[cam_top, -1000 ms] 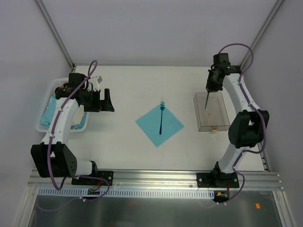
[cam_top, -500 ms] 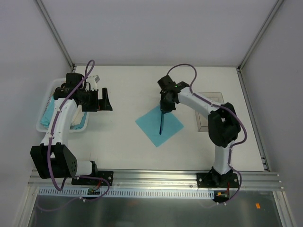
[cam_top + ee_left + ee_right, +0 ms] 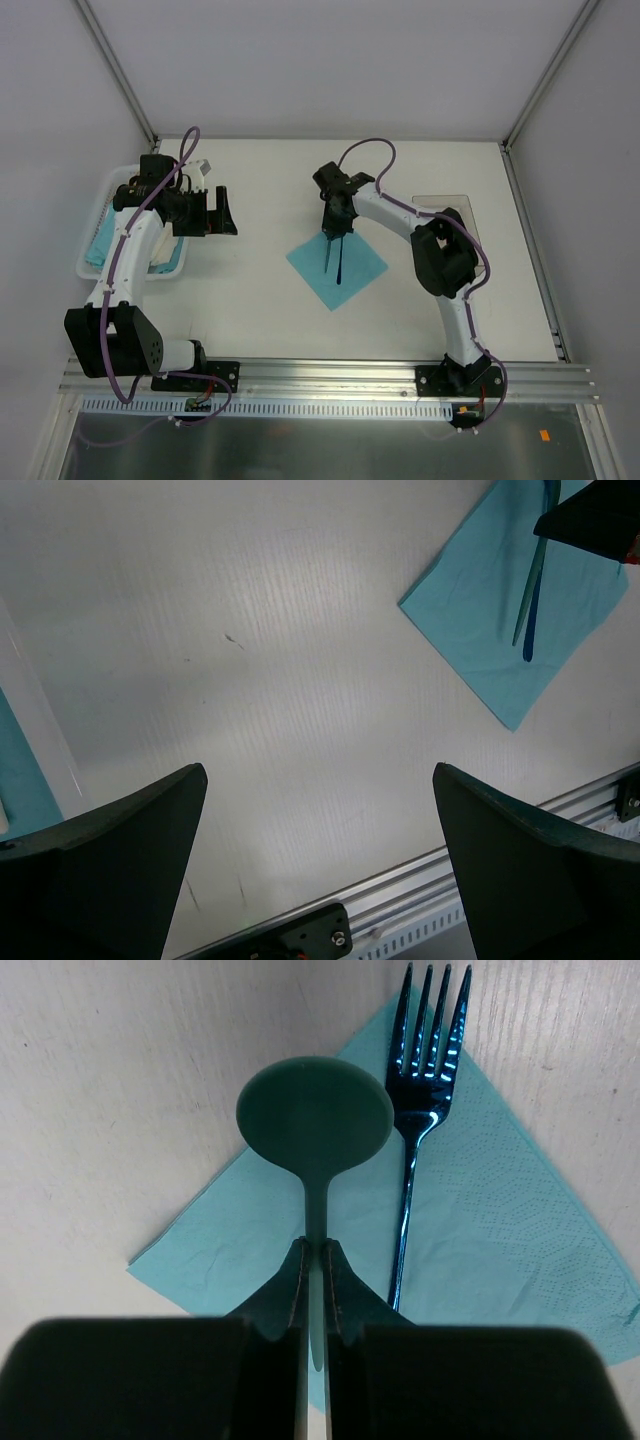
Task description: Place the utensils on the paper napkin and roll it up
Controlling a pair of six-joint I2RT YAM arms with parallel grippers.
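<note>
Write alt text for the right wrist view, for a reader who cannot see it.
The right hand, shut on the handle of a dark teal plastic spoon, holds it over a light teal square paper napkin on a white table. A shiny blue metal fork lies on the napkin beside the spoon, tines at its corner.

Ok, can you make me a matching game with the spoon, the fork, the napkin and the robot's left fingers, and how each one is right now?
Things:
1. spoon
2. fork
3. napkin
4. left fingers

States:
A. spread wide open, holding nothing
B. lying on the napkin
C. pinched in the right fingers
D. flat on the table

Pairs: 1-C, 2-B, 3-D, 4-A
</note>
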